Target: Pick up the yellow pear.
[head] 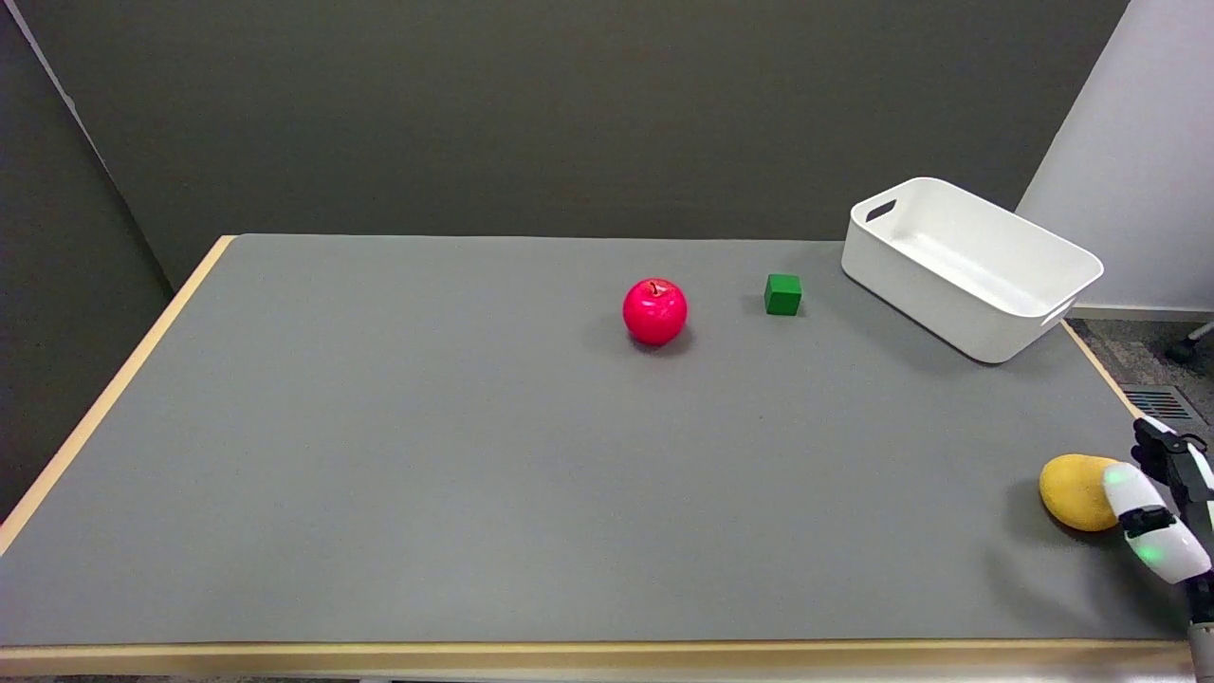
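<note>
The yellow pear [1074, 491] lies on the grey table [531, 455] near its right edge, close to the front. My right hand [1165, 498] comes in from the lower right and is cut off by the picture's edge. One white finger [1143, 517] with a green light crosses the pear's right side. Dark fingers [1165, 448] stand apart behind and to the right of the pear, with a gap between them and it. The pear rests on the table with its shadow under it.
A red apple [654, 311] sits mid-table, with a small green cube [782, 294] to its right. A white tub [972, 266] stands at the back right corner. The table's right edge runs just beside the pear.
</note>
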Available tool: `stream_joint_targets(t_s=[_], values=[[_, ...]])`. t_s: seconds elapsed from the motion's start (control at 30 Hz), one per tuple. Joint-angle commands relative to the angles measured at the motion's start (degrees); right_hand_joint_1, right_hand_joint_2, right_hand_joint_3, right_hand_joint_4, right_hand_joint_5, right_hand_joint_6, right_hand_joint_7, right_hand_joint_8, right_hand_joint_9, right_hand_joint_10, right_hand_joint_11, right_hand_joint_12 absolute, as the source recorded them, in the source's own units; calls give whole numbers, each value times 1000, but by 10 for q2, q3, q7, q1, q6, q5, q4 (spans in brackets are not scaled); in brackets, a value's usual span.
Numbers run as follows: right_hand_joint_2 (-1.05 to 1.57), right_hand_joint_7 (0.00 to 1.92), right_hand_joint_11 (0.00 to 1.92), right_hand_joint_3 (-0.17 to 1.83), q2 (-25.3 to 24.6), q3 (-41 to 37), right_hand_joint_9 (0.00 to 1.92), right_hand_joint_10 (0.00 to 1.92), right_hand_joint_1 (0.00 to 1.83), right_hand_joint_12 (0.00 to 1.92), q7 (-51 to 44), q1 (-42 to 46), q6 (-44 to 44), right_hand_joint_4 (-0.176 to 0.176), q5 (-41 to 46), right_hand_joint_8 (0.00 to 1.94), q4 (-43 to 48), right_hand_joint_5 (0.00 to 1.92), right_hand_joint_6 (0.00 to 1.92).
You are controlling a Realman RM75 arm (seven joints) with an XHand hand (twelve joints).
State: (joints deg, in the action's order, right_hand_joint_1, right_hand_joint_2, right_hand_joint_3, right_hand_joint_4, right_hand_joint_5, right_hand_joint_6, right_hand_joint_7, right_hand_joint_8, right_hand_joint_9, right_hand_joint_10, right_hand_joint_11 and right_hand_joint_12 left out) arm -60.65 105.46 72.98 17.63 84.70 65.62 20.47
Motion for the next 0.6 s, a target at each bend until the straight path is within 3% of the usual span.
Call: stream_joint_targets(t_s=[0.03,0.6], values=[[556,219,-1,960,5,-4,152,691,197,974,149,-19,-10,-11,-16,349,-9,164,436],[581,188,-1,867,17,-6,85,706,193,929,189,2,-8,-49,-15,309,-5,132,368]])
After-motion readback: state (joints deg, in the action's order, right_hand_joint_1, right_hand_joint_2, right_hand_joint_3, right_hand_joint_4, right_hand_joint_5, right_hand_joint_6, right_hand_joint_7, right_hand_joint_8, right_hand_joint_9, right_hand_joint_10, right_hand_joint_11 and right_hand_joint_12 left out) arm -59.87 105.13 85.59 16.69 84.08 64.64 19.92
